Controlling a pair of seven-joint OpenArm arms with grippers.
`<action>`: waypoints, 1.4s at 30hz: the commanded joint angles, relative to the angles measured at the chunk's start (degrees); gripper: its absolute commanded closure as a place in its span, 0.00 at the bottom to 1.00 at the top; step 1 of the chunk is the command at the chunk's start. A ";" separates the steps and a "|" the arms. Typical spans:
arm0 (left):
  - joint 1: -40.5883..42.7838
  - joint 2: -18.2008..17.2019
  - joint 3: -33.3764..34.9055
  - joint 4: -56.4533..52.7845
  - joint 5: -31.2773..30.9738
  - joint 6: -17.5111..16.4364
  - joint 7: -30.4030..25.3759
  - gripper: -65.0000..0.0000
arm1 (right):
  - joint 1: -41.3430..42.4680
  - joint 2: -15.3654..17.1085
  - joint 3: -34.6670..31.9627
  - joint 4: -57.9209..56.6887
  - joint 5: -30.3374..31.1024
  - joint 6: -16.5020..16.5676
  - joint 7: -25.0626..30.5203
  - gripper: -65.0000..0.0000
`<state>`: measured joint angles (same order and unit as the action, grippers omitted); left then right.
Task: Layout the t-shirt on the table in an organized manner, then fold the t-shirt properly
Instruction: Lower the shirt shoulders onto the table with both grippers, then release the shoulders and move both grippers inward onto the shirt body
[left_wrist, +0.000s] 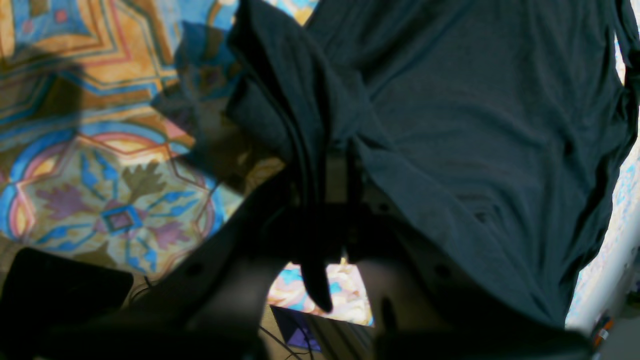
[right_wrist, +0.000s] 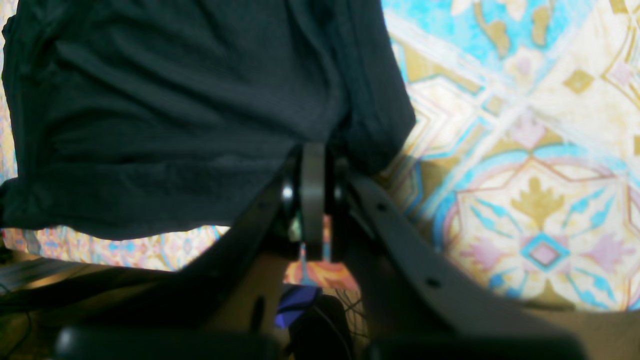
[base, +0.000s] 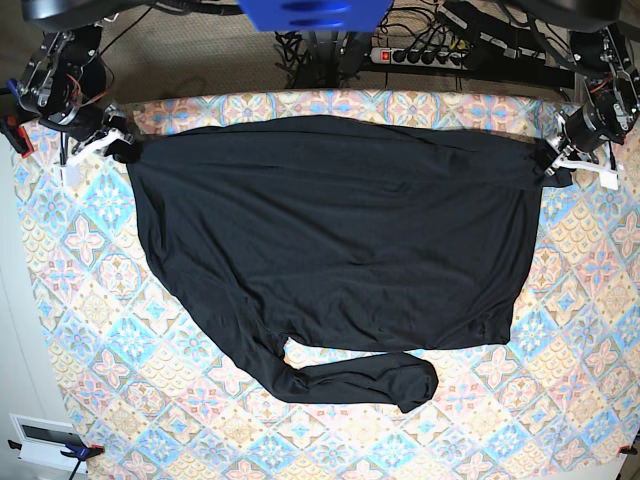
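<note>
1. The surface (base: 70, 300), under its pastel diamond-tile cloth, fills my base view almost edge to edge; the wrist views give large, clear patches of that pattern.
2. The t-shirt (base: 330, 230) lies spread over the middle and far part of the surface, its far edge stretched taut between the two claws. Only the base view shows me the whole outline, with one long sleeve (base: 360, 380) curled along the near edge, its end bunched. Each wrist view shows a hanging sheet of black fabric beside the patterned cloth.
3. The left claw (base: 552, 160), on the base view's right, pinches the shirt's far corner. From its wrist camera I see a bunched fold of cloth running down between the closed fingers (left_wrist: 337, 175), detail the base view is too small to give.
4. The right claw (base: 118, 148), on the base view's left, grips the opposite far corner. Its wrist view shows the fingers (right_wrist: 313, 190) pressed together with the fabric edge caught at their tips.
</note>
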<state>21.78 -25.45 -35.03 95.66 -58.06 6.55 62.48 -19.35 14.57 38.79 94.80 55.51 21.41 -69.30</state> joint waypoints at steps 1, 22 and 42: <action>-1.25 -0.97 -0.45 0.65 -0.44 -0.08 -0.81 1.00 | 0.06 0.95 0.47 0.80 0.71 0.35 0.86 1.00; -5.91 1.23 2.45 -2.87 15.29 0.18 -0.37 0.83 | 2.87 0.95 0.47 1.15 -6.93 0.35 0.95 0.96; -8.11 0.62 -5.55 0.91 2.72 -0.08 2.09 0.44 | 2.34 1.04 -13.42 17.24 -7.02 0.35 3.85 0.72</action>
<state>14.48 -23.68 -40.32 95.55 -53.95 6.83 65.21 -17.30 14.83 24.73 110.93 47.44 21.39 -66.17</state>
